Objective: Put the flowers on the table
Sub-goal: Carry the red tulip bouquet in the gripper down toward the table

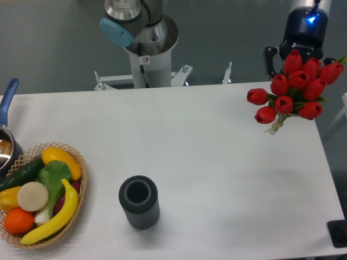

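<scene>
The flowers (pixel 293 86), a bunch of red tulips with green leaves and tied stem ends (pixel 277 125), hang over the far right corner of the white table (pixel 217 162). The blossoms point up toward the camera and the stem ends point down at the tabletop. My gripper (pixel 299 54), dark blue and black with a lit blue spot, is directly behind and above the blossoms. It holds the bunch off the surface. Its fingertips are hidden by the tulips; one black finger (pixel 269 58) shows at the left.
A dark grey ribbed cylinder cup (pixel 139 202) stands upright at the front centre. A wicker basket of fruit and vegetables (pixel 40 195) sits at the front left, with a pot with a blue handle (pixel 6 119) behind it. The arm's base (pixel 146 49) is at the back edge.
</scene>
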You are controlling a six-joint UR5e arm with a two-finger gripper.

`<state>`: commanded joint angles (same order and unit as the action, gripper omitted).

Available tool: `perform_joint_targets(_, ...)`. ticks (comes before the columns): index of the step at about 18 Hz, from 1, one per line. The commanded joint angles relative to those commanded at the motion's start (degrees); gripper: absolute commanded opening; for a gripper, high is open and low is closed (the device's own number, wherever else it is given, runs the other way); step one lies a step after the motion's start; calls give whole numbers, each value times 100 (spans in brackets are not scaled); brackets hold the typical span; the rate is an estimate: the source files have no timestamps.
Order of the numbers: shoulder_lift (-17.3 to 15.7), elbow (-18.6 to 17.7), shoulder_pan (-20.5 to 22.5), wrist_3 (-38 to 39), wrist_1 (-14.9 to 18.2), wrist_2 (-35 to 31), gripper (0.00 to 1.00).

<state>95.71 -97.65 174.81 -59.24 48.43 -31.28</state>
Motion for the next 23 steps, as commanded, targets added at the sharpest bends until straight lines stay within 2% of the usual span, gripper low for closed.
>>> perform_joint_targets(4,-35,0,-157,0,9,-650,49)
perform_joint_targets(10,-123,-53,-246,9,17,-1273,49)
perform_joint_targets(17,-123,-62,-887,0,61,-2890,49)
perform_joint_targets(23,26,-97,-1440,-35,149,-4042,49)
